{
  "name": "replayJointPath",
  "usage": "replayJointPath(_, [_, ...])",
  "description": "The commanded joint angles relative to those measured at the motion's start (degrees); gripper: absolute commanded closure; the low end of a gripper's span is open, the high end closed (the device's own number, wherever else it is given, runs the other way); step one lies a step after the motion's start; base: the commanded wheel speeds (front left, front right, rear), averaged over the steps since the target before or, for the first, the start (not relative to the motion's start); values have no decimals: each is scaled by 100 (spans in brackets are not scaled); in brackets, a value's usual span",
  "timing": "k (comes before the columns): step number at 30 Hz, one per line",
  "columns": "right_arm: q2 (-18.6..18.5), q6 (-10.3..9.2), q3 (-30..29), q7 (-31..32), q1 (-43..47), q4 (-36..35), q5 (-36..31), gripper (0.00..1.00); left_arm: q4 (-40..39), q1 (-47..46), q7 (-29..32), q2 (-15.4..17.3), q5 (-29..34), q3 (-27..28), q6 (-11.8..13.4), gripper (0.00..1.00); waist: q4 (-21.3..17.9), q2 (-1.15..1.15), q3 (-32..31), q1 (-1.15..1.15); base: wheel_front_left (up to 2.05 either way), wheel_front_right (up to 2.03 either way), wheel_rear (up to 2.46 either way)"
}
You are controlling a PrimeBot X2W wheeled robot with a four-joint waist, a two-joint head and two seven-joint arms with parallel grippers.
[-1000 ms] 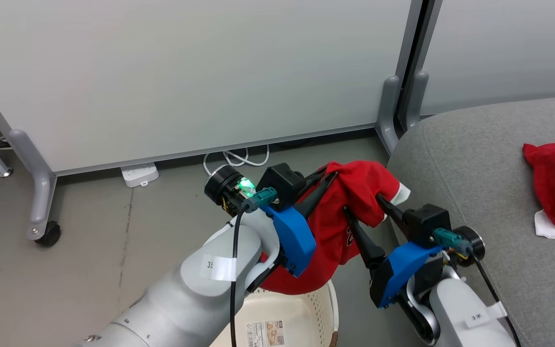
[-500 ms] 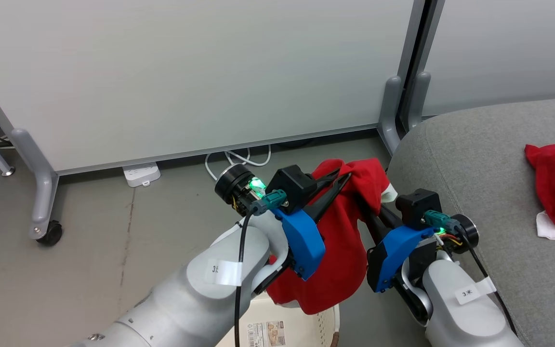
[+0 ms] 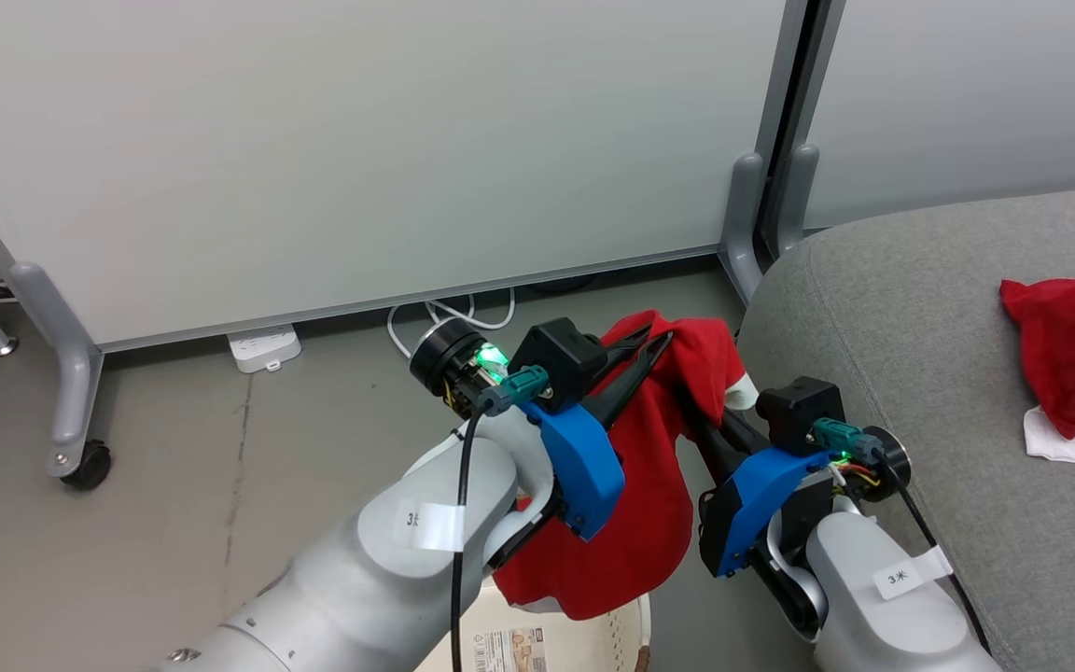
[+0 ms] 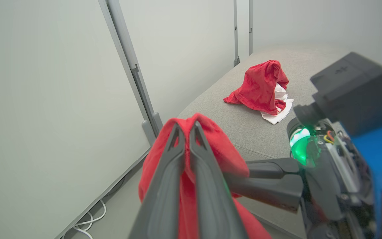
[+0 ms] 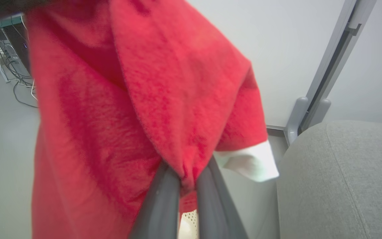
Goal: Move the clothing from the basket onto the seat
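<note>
Red fabric held: the held garment (image 3: 642,504) hangs from both grippers, off the floor.
Left gripper (image 4: 186,129): fingers pressed together on a fold at the top of the held garment.
Right gripper (image 5: 187,174): fingers pinched tight on a bunch of the same cloth, just beside the white cuff (image 5: 250,162).
Cloth relative to the grippers: most of it drapes below and between them, with its lower hem above the basket (image 3: 626,621) underneath.
Seat (image 3: 920,373): just beside the right gripper on its outer side; the held garment is not yet over it.
Done: a second garment (image 3: 1065,355), red with white striped trim, lies on the seat well apart from the right gripper.
Left to do: by my judgement, carry the held garment sideways over the cushion and release it.
Basket contents: the floor in sight, around the sticker (image 3: 505,649), carries no cloth; the left arm hides the rest, so I cannot tell whether more remains.
</note>
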Motion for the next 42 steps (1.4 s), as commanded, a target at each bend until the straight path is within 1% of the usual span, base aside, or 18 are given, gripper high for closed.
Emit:
replayJointPath(1, [-13, 1, 20, -38, -100, 28, 54, 100, 1, 51, -29, -3, -10, 29, -12, 100, -8, 0, -3, 0, 0, 0, 0])
replayJointPath(24, [-13, 1, 10, -178, -201, 175, 144, 100, 77, 168, -29, -3, -90, 156, -12, 100, -38, 0, 18, 0, 0, 0, 0])
replayJointPath(25, [-13, 1, 3, -186, -205, 169, 161, 100, 78, 199, -29, -2, -98, 188, -12, 98, -38, 0, 23, 0, 0, 0, 0])
replayJointPath(26, [-13, 1, -3, -191, -212, 164, 165, 100, 56, 243, -29, -3, -105, 240, -12, 65, -38, 0, 29, 0, 0, 0, 0])
replayJointPath(27, [-13, 1, -9, -196, -218, 158, 165, 100, 30, 294, -29, -3, -99, 315, -12, 34, -38, 0, 35, 0, 0, 0, 0])
replayJointPath(28, [-13, 1, -17, -200, -220, 151, 175, 100, 10, 347, -29, -1, -73, 381, -8, 1, -37, 0, 40, 0, 0, 0, 0])
replayJointPath(32, [-13, 1, -73, -209, -218, 129, 184, 100, -54, 637, -29, 0, 26, 679, -8, 0, -24, 0, 59, 0, 0, 0, 0])
replayJointPath(35, [-13, 1, -149, -218, -224, 114, 150, 100, -161, 928, -29, 71, 146, 962, -8, 0, -5, 0, 75, 0, 0, 0, 0])
replayJointPath(42, [-12, 1, -368, -237, -199, 6, 61, 100, -707, 1726, -29, 304, 644, 1859, 13, 0, 54, 0, 133, 0, 0, 0, 0])
